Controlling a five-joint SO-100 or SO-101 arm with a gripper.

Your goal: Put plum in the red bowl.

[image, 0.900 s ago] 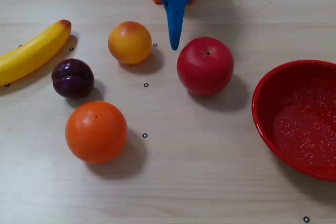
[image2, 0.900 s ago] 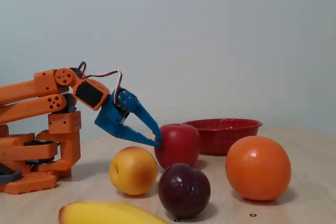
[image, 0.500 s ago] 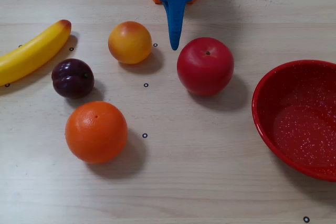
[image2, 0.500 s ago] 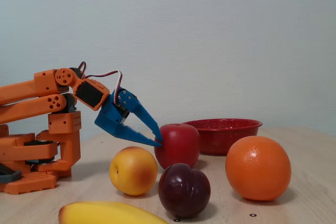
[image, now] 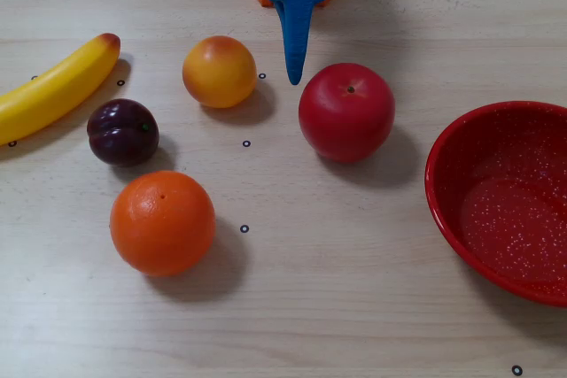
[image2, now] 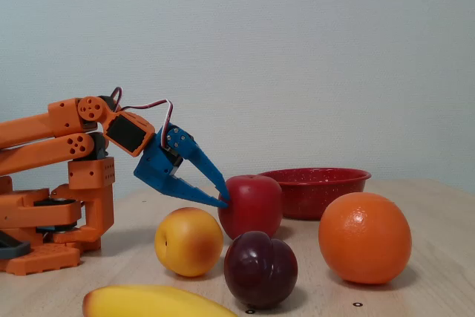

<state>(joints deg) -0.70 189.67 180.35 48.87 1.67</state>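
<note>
The gripper (image2: 223, 197), fully shut and empty, hangs at top centre, carrying nothing. The plum (image: 122, 132) sits at left on the bench (image: 337, 307), ungrasped; the red bowl (image: 505, 201) waits at far right.

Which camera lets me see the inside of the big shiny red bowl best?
The overhead view. It looks straight down into the big shiny red bowl, so its speckled white-dotted inside shows, though the right side is cut off by the picture's edge. The fixed view shows only the bowl's rim and outer wall from the side, behind the round red apple.
</note>
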